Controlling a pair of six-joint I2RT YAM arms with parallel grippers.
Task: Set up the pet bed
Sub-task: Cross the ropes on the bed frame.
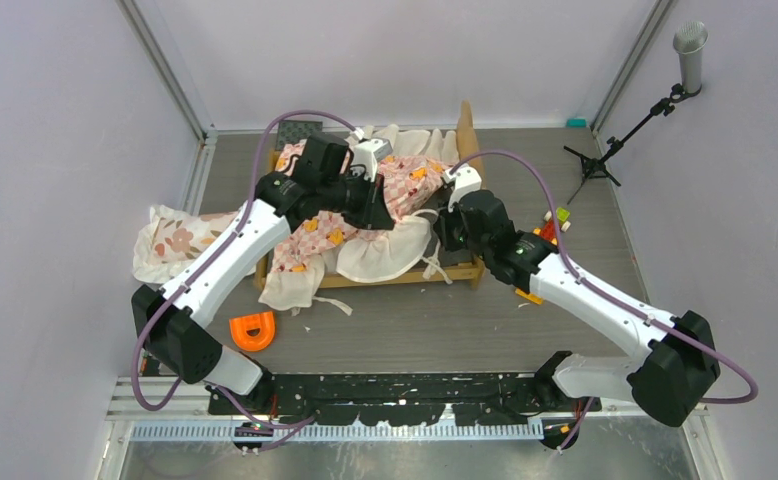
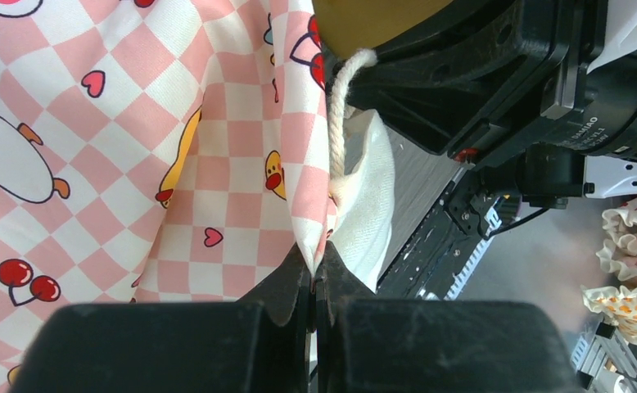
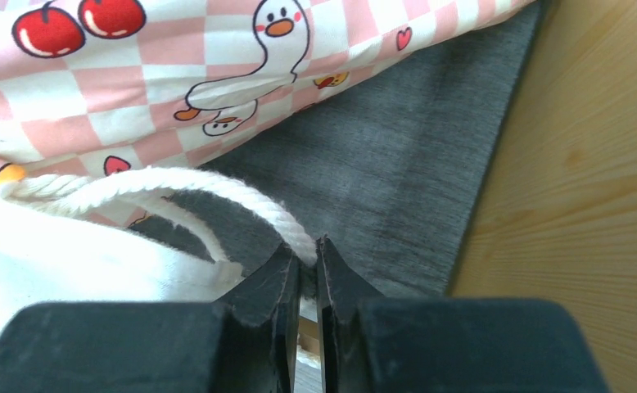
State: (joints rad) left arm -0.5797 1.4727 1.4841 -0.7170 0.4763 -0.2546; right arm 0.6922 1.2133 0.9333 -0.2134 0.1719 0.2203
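Top camera: high behind the arm bases, looking down on the worktop (image 1: 415, 320). Left wrist camera sights along the left claw (image 2: 315, 278), tight on the checked sheet (image 2: 94, 164); right wrist along the right claw (image 3: 305, 262), tight on the white cord (image 3: 176, 184). All share the sheet

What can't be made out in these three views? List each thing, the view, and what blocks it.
Mattress: top view, almost all covered by the checkered sheet.
Cord: right wrist view, its end vanishes between the fingertips of the right gripper.
Pillow: top view, partly under the left arm.
Small coloured pieces: top view, too small to identify, partly behind the right arm.
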